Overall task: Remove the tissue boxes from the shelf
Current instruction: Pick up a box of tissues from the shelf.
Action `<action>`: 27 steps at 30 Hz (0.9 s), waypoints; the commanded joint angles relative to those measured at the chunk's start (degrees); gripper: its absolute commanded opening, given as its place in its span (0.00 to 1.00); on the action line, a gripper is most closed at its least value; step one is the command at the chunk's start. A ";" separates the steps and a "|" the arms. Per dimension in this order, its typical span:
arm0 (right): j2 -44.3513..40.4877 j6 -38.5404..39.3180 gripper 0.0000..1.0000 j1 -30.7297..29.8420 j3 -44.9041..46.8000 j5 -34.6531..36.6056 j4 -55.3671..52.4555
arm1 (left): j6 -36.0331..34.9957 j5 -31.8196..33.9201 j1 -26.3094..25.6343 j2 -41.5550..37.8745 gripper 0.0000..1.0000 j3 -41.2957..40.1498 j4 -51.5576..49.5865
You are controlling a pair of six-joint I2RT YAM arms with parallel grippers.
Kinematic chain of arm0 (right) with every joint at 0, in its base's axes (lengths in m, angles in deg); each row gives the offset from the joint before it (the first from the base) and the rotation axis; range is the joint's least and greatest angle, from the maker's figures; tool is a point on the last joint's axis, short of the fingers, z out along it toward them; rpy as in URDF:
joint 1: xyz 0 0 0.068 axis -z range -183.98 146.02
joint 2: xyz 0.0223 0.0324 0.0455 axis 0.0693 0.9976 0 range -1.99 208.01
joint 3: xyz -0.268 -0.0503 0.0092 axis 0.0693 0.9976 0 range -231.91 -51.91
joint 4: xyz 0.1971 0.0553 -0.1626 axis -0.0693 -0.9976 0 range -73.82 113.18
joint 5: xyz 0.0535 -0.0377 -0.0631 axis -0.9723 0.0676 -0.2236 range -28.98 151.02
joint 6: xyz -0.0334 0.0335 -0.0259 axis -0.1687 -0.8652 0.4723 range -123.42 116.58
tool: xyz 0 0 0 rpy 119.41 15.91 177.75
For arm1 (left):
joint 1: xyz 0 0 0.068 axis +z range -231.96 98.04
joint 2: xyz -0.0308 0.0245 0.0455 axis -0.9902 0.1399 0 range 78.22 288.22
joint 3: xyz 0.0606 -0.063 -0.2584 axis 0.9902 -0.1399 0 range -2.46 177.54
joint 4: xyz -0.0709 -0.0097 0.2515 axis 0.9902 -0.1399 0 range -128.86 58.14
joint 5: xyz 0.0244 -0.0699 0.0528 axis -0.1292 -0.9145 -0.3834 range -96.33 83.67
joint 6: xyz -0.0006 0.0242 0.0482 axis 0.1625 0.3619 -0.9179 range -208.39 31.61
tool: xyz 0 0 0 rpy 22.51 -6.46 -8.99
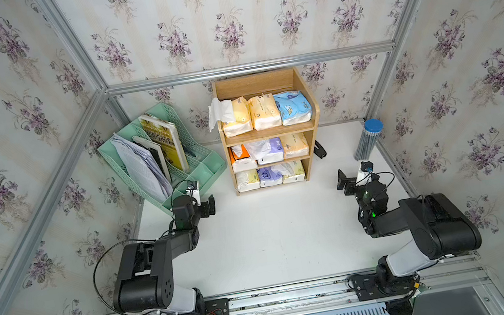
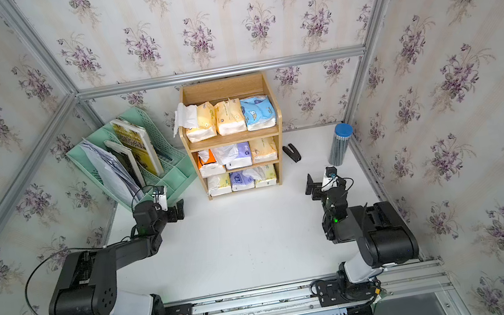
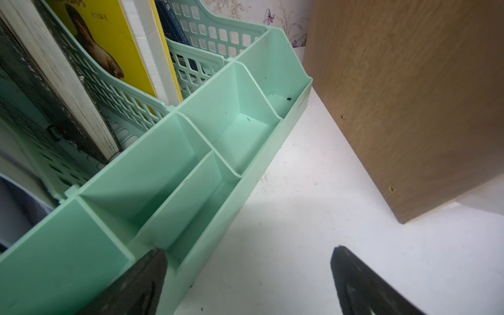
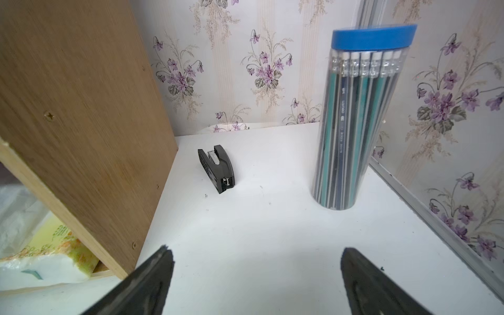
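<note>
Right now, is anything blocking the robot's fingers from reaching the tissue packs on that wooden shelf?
Nothing visible does. The shelf holding the tissue packs opens toward the left fingers and right fingers, both spread. The green rack, stapler and pencil tube sit aside.

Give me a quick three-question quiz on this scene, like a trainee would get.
1. True or false: the left gripper and the right gripper are both open and empty.
2. What lies on the table between the shelf and the pencil tube? A) scissors B) a black stapler C) a mug
3. How many tissue packs sit on the shelf's top tier?
Key: 1 true; 2 B; 3 three.
</note>
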 commanded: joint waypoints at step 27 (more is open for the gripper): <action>-8.31 0.45 0.99 -1.30 2.54 3.34 -1.39 | 6.43 12.24 -0.14 -11.43 0.99 9.70 -25.33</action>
